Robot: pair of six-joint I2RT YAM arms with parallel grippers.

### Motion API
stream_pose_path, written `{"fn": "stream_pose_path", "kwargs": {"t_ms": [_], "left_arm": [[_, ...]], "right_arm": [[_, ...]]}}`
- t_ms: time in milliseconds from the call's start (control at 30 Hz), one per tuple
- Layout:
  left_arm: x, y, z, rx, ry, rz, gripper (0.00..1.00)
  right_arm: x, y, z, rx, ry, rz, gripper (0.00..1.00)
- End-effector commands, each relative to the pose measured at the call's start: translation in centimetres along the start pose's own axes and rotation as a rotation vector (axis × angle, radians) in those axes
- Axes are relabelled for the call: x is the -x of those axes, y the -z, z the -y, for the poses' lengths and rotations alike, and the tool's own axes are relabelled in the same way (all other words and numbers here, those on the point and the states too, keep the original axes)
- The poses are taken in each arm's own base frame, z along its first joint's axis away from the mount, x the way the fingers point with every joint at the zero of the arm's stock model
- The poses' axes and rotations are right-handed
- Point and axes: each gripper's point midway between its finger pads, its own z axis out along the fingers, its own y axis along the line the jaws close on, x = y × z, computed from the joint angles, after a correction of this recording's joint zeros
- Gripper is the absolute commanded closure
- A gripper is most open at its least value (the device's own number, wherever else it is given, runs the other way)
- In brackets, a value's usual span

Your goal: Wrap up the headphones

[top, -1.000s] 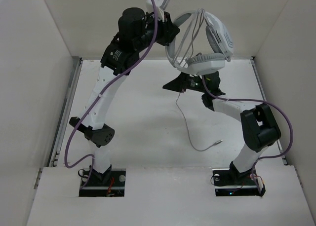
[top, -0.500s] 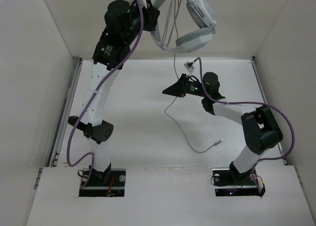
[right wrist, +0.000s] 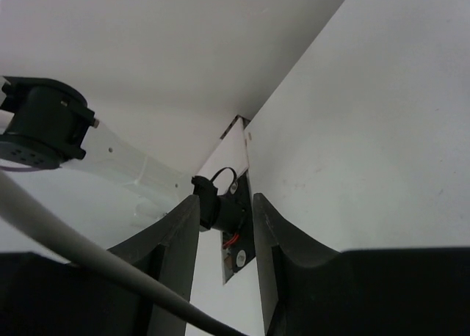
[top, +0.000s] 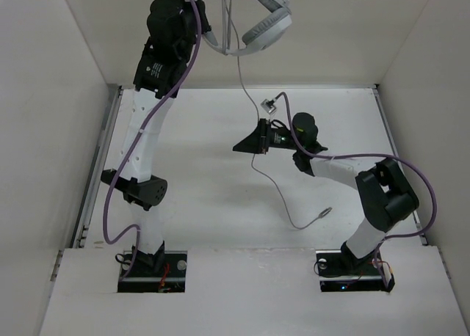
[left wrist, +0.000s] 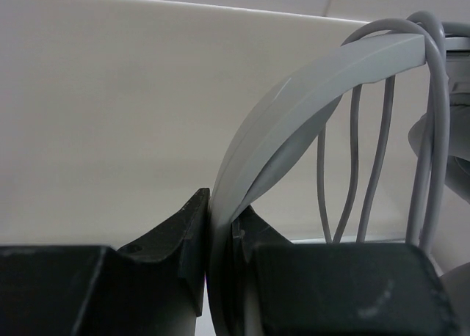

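The cable plug (top: 327, 211) lies on the bench (top: 198, 196), close to the near edge and right of centre. The right end effector (top: 237, 148) hovers over the bench centre. Its jaws are parted by a narrow gap and clamp nothing visible, while the grey cable (right wrist: 70, 254) crosses in front of one finger. The left end effector (left wrist: 217, 222) is raised above the far edge with its jaws closed on the headband (left wrist: 294, 108). The headphones (top: 263, 28) hang clear of the bench.
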Motion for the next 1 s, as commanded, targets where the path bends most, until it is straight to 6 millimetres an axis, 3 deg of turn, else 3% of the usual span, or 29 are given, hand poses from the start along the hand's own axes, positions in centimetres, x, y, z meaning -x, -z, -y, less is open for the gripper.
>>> {"fn": "stream_pose_path", "kwargs": {"t_ms": [0,133,400,567,767,967], "left_arm": [[8.2,1.4,-2.2,0.101,0.072,0.262,0.98],[8.0,0.8,-4.1,0.176,0.046,0.276,0.99],[6.9,-0.4,-6.6,0.278,-0.004,0.276,0.99],[6.1,-1.2,-7.6,0.325,-0.049,0.280,0.99],[4.7,-2.2,-7.6,0.350,-0.095,0.272,0.99],[1.9,-3.3,-7.0,0.351,-0.181,0.228,0.99]], "right_arm": [[-0.2,-0.4,-3.5,0.098,0.114,-0.025,0.60],[-1.9,-1.2,-4.8,0.132,0.158,-0.102,0.64],[-3.9,-2.3,-5.6,0.116,0.242,-0.217,0.88],[-4.1,-2.6,-6.0,0.088,0.301,-0.269,0.92],[-4.4,-3.0,-6.3,0.042,0.376,-0.335,0.93],[-4.3,-3.1,-8.0,0.018,0.510,-0.390,0.92]]}}
